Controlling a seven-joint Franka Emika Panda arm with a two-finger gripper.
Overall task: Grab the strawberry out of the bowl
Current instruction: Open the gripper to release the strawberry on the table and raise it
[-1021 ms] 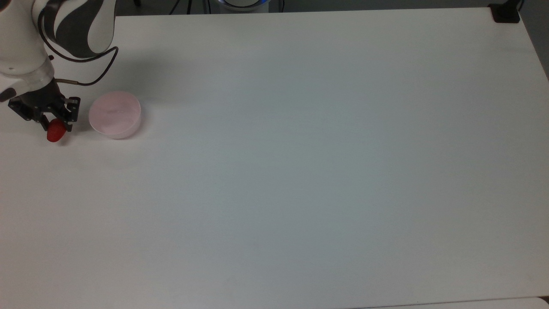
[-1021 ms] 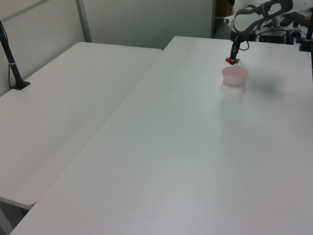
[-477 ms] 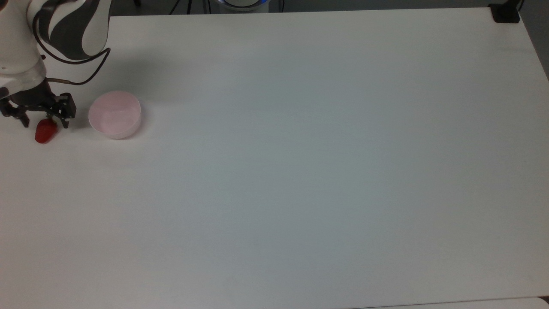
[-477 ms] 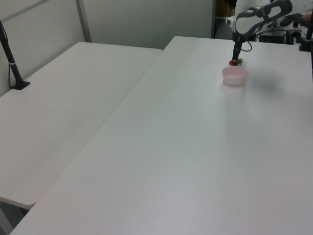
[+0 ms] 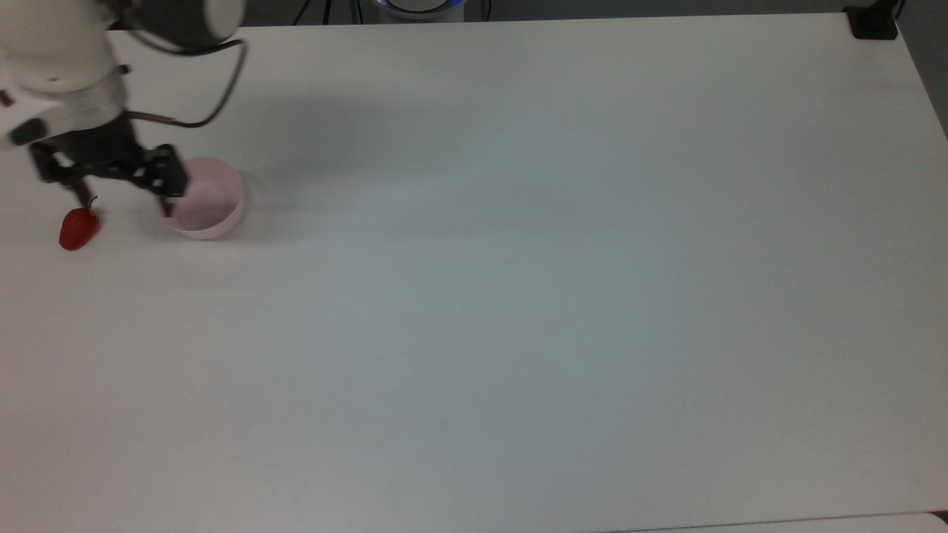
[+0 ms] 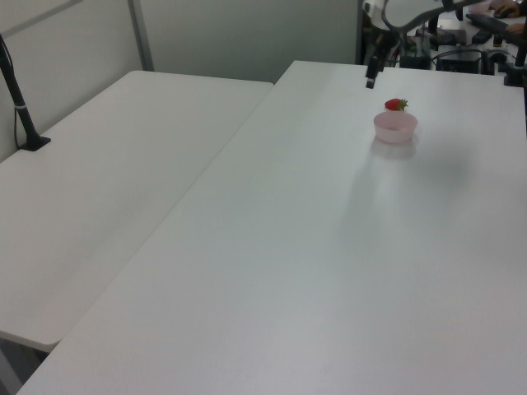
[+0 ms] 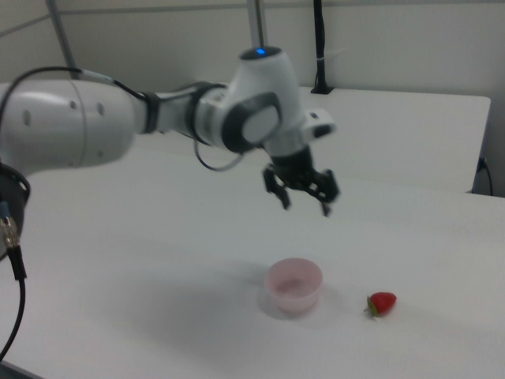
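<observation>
1. Where things are rn: strawberry lies on the bare tabletop, out of the bowl and a bit apart from it, on the right view's right. Bowl looks empty.
2. Gripper hangs well above the bowl w/ fingers spread, holding nothing.
3. So imo the berry is out of the bowl and the step in hand is clearing away. Go straight up, no sideways swing low down, or a finger could clip the bowl rim.
4. If a re-grab is needed: come from above, fingers either side of the wide end, close gently bc it's small & prob rolls.
</observation>
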